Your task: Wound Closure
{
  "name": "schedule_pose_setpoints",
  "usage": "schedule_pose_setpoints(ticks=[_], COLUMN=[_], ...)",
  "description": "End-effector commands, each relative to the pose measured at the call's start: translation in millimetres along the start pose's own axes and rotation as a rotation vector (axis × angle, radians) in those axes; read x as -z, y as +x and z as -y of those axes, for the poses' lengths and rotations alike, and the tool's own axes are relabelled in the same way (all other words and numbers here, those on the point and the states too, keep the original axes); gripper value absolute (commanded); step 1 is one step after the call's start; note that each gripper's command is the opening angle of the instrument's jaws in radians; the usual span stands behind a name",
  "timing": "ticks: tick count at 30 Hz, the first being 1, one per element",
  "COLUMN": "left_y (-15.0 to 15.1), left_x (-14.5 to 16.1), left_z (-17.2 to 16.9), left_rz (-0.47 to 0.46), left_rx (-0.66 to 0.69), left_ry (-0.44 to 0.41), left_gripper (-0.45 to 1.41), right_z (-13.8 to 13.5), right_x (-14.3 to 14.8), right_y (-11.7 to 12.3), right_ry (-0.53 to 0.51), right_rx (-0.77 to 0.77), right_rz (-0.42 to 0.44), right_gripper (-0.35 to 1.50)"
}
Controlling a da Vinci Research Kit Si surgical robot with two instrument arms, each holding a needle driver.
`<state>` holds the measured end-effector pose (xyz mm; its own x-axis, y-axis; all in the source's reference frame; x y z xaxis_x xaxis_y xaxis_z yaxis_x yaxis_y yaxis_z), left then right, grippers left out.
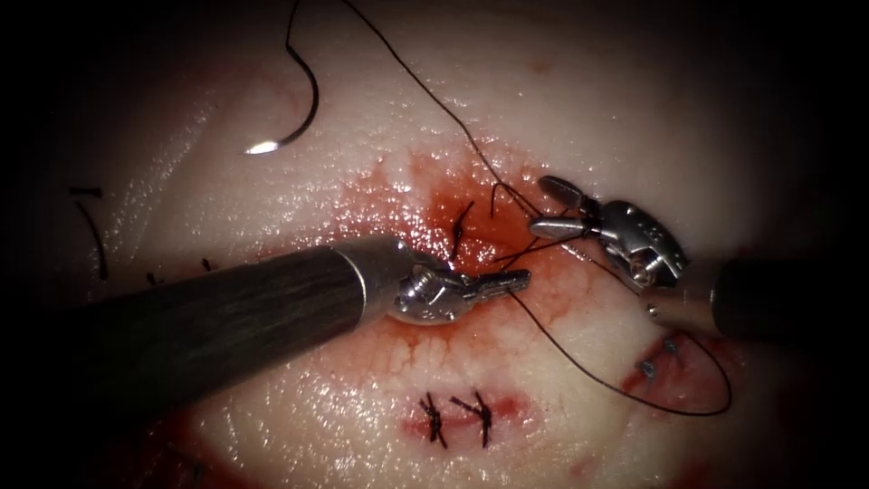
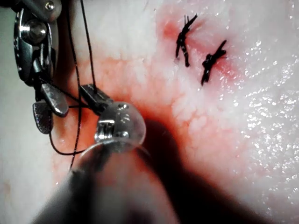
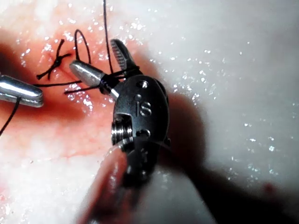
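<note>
Two hands on wet tissue [image 1: 561, 81] — left hand [image 1: 507, 282] clenched on thread [image 1: 579, 358], right hand [image 1: 557, 208] released; needle [image 1: 303, 100] free.

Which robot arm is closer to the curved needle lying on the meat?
Left. The needle lies free on the tissue, upper left. The left tool sits below it; the right tool is farther right.

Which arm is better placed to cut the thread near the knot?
Right, probably: only the right tool can cut, and its open jaws sit beside the knot, thread wrapped around them. The left tool holds thread; the needle lies free on the tissue.
</note>
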<state>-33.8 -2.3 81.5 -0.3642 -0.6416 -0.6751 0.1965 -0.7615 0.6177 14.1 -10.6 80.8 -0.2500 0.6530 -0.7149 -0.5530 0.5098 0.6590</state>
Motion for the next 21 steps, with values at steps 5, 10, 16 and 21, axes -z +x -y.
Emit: schedule_pose_setpoints(ticks=[5,10,16,21], left_y=[-0.3,-0.6,-0.8,-0.4], left_x=[0.0,0.4,-0.9,-2.1], left_z=[-0.6,-1.6,-3.5,-4.5], left_rz=[0.01,0.022,0.037,0.022], left_rx=[0.0,-0.005,0.01,0.017], left_ry=[0.001,0.0,0.005,-0.008], left_gripper=[-0.45,-0.45,-0.45,-0.45], right_z=[2.0,2.5,2.5,2.4], right_x=[-1.3,-1.3,-1.3,-1.0], right_y=[-0.8,-0.3,-0.5,-0.5], right_ry=[0.052,0.058,0.053,0.042], right_rx=[-0.007,-0.013,-0.005,0.017], right_rz=[-0.017,-0.017,-0.019,-0.024], right_gripper=[1.13,1.13,1.13,1.13])
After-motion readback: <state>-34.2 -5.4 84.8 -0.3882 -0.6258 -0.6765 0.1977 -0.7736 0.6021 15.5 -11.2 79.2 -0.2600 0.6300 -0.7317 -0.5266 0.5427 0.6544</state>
